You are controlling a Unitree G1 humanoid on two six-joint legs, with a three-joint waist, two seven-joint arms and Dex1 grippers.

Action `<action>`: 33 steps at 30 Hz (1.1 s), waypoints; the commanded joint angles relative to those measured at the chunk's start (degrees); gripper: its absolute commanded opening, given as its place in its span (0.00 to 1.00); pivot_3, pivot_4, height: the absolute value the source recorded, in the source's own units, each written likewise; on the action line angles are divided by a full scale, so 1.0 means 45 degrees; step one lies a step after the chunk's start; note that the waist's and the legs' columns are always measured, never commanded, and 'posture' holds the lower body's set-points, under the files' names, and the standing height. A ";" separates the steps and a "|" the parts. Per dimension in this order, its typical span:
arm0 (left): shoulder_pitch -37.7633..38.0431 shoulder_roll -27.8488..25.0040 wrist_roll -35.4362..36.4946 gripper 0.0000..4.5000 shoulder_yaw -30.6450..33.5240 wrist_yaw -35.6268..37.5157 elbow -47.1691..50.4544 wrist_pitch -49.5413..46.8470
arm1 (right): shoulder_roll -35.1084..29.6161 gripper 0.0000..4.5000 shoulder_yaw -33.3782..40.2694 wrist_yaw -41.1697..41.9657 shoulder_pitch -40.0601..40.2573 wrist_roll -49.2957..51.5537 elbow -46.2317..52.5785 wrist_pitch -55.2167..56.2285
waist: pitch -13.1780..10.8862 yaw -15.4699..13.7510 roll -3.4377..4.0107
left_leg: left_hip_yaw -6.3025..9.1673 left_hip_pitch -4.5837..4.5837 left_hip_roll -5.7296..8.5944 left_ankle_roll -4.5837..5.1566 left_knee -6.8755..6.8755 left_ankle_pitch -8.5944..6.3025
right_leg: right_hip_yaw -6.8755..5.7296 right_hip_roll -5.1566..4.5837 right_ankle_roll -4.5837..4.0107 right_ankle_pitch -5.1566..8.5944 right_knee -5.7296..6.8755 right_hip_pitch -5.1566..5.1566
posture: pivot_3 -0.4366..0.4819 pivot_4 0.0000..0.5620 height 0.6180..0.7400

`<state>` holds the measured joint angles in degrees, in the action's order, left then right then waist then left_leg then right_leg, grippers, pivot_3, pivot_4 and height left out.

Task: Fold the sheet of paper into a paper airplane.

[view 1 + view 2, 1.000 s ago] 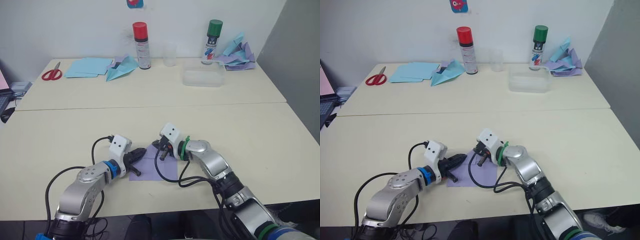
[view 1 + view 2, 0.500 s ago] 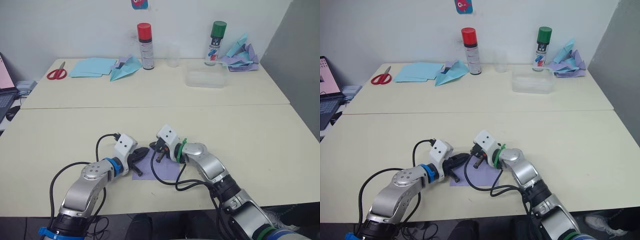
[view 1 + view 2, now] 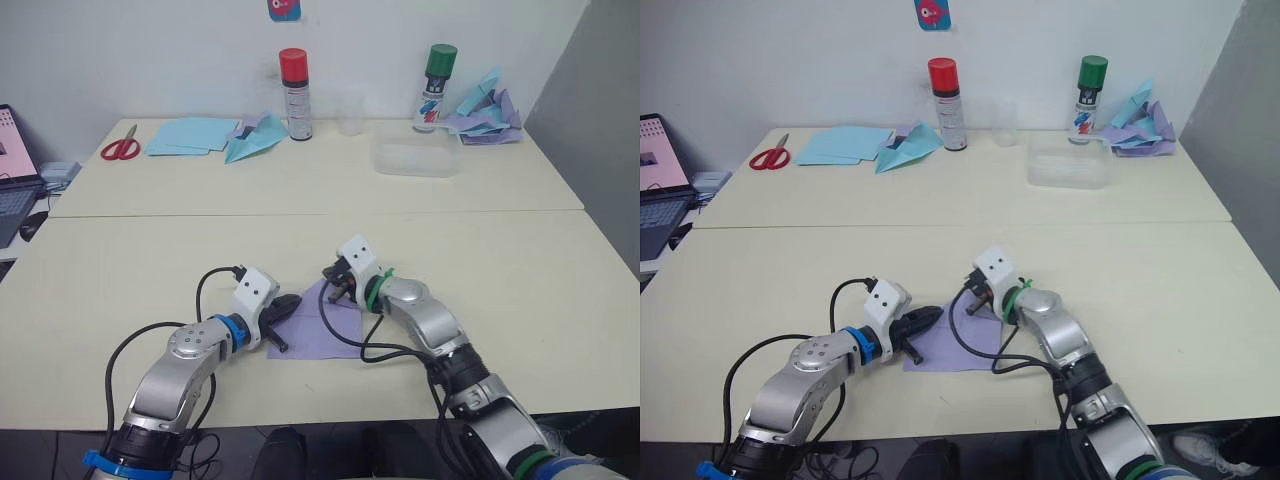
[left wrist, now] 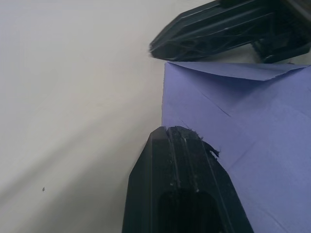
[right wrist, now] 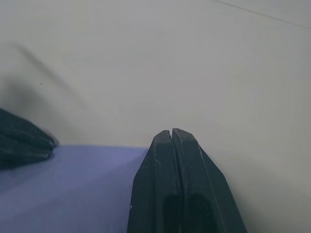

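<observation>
Cream table (image 3: 150, 270), white wall (image 3: 150, 50) behind.

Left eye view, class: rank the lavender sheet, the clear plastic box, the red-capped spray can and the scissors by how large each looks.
1. the sheet of paper
2. clear plastic box
3. red-capped spray can
4. scissors

The sheet lies nearest the camera, which enlarges it.

The sheet of paper (image 3: 325, 322) is thin purple paper, flat and not shiny, with sharp fold lines. The table (image 3: 150, 260) looks smooth and dull. The left gripper (image 4: 184, 141) has black plastic fingers with little ridges.
</observation>
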<state>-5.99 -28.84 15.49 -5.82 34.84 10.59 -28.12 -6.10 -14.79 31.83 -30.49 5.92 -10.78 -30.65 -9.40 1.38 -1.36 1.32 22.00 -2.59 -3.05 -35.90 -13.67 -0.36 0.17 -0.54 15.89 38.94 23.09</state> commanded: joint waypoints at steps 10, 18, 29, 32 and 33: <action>-0.0005 0.0362 -0.0523 0.00 -0.0703 0.0240 -0.0976 -0.0039 | -0.3543 0.36 0.1598 0.2216 0.0587 0.3177 0.4113 -0.6116 | -0.0010 -0.0042 0.0015 | 0.0015 0.0009 0.0006 0.0000 -0.0004 0.0000 | -0.0020 -0.0004 0.0004 0.0000 -0.0005 0.0000 | 0.48 0.27 1.00; -0.0024 0.0501 -0.0682 0.00 -0.0773 0.0293 -0.0998 0.0020 | -0.0886 0.51 0.6741 0.0077 0.0138 0.6031 0.3177 -1.3744 | -0.0004 -0.0093 0.0030 | 0.0016 0.0009 0.0001 0.0000 -0.0005 0.0000 | -0.0019 -0.0001 0.0008 -0.0003 -0.0002 -0.0001 | 0.48 0.27 1.00; 0.0113 0.0464 -0.0739 0.00 -0.0674 0.0280 -0.0896 0.0074 | -0.1091 0.01 0.6709 -0.1079 0.0698 0.7386 0.3452 -1.3744 | 0.0009 -0.0076 0.0027 | 0.0005 0.0024 0.0010 0.0001 -0.0004 0.0000 | -0.0009 0.0006 0.0013 0.0001 -0.0022 0.0006 | 0.48 0.27 1.00; 0.0111 0.0505 -0.0764 0.00 -0.0680 0.0252 -0.0896 0.0086 | -0.0334 0.01 0.7368 -0.2025 0.0670 0.8127 0.2900 -1.3744 | 0.0021 -0.0071 0.0024 | 0.0015 0.0015 -0.0004 0.0001 -0.0003 0.0000 | -0.0014 0.0024 0.0013 0.0001 -0.0017 0.0001 | 0.48 0.27 1.00; 0.0099 0.0518 -0.0773 0.00 -0.0682 0.0249 -0.0903 0.0087 | -0.0165 0.01 0.7535 -0.2351 0.0652 0.8238 0.2721 -1.3744 | 0.0033 -0.0057 0.0022 | 0.0014 0.0013 -0.0007 0.0001 -0.0003 0.0000 | -0.0014 0.0026 0.0013 0.0001 -0.0016 -0.0001 | 0.48 0.27 1.00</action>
<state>-7.16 -26.84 13.30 -6.37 35.61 8.66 -25.96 -8.37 18.47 23.28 -27.83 40.82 3.24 -92.02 -9.25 1.12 -1.26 1.38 22.05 -2.64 -3.05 -35.92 -13.68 -0.41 0.30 -0.48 15.89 38.86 23.08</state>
